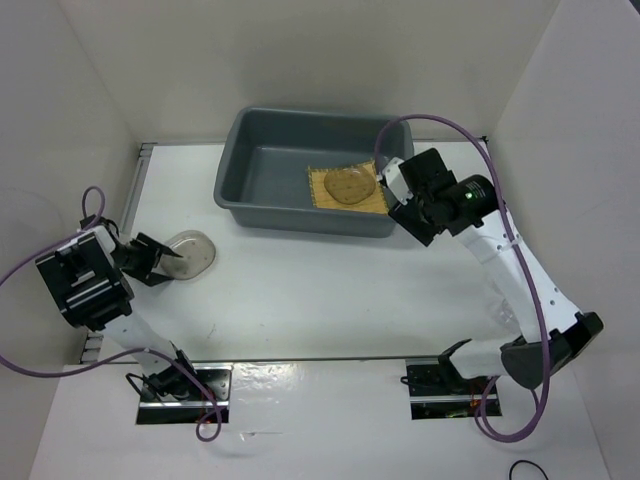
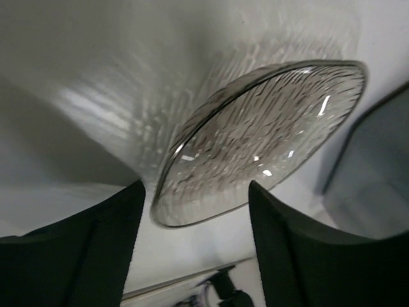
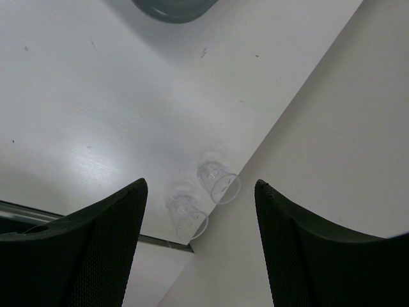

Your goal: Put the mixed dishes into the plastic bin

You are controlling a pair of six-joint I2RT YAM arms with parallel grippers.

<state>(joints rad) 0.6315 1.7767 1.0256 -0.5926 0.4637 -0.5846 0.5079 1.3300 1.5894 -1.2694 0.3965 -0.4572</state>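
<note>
Ribbed, glossy translucent saucer [image 2: 255, 141]; woven yellow mat [image 1: 317, 200]; smooth grey plastic bin [image 1: 275, 175]; matt white table [image 1: 330, 290]

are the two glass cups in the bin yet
No, one glass cup and the other cup sit on the table by the wall, outside the bin.

Saucers: two. The first saucer [image 1: 188, 252] lies just ahead of the left end effector [image 2: 195, 185]. The second saucer [image 1: 350, 185] lies near the right end effector [image 3: 201, 182].
Cups: two, first cup [image 3: 217, 179] and second cup [image 3: 186, 216], both ahead of the right end effector.
Mat [image 1: 320, 197]: one.
Bin [image 1: 232, 165]: one.
</note>
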